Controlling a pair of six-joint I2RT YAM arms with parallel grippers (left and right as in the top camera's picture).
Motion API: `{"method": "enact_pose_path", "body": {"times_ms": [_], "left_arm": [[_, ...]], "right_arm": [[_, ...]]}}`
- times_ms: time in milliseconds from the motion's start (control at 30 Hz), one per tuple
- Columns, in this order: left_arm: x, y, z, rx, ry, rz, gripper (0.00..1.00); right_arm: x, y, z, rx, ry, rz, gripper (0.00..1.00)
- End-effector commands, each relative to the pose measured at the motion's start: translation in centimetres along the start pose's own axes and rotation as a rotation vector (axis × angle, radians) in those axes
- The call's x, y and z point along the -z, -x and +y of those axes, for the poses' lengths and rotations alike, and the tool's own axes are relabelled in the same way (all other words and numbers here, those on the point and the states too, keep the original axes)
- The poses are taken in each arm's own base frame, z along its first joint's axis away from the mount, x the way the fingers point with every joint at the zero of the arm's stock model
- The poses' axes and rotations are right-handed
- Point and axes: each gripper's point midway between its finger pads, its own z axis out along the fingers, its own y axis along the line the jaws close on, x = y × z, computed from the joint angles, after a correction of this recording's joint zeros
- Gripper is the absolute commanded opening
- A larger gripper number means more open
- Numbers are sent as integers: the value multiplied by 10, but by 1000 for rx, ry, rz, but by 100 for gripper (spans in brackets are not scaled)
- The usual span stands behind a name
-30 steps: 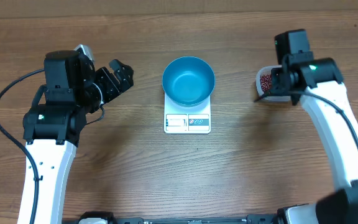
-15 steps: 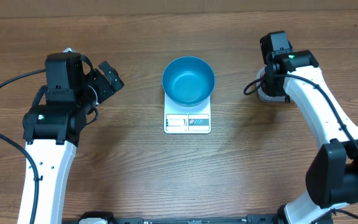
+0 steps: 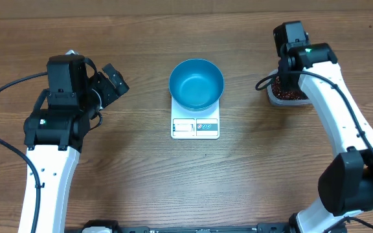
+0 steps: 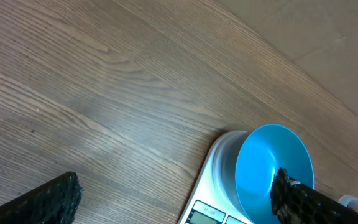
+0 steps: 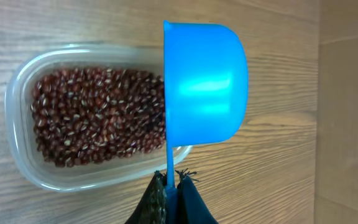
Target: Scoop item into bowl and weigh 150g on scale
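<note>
Wood grain runs across the whole table [image 3: 141, 168], and on the left of it my left gripper [image 3: 111, 80] hangs above bare board with its jaws spread wide, holding nothing; from that wrist I see one dark fingertip [image 4: 48, 200] at each lower corner of the view. Well to the right of it, in the middle of the table, the white scale [image 3: 195, 127] lies flat with its display strip on the near side. The blue bowl [image 3: 196, 84] stands upright on the scale's far part, showing only blue plastic inside. Further right again, at about the same depth as the bowl, sits the clear tub [image 5: 17, 106] with the red-brown beans [image 5: 92, 118] heaped inside it. My right gripper [image 5: 169, 193] is above that tub, jaws pinched tight on the thin handle of the small blue scoop [image 5: 204, 84]. The scoop is turned on its side, its open rim facing the beans, over one end of the tub. Whether it touches the beans or has any inside I cannot tell.
</note>
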Motion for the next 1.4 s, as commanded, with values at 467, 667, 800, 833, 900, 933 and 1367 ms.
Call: {"method": "enact_pose_path", "body": {"times_ms": [467,667,800,833,900,933,1367], "left_arm": [[17,-94,-30,-361,-82,298,4],[23,-134,-54,-516,-117,338,5],[13,-160,-59,-595,-76,306,4],[6,-167,-63,-600,-77,290,5],[-5,-180,-69,-623,-94,270,5],[-12,-188,-72,-636,-106,265,4],[-111,-247,-82,-838,-116,284,5]], "right_arm": [[109,-23,-35,-360,459,-163,4],[120,-27,-27,-370,573,-160,4],[120,-25,-27,-372,574,-167,4],[120,-25,-27,-372,575,-165,4],[121,-26,-25,-370,584,-163,4],[121,-26,-24,-369,590,-160,4],[122,-26,-23,-368,596,-160,4]]}}
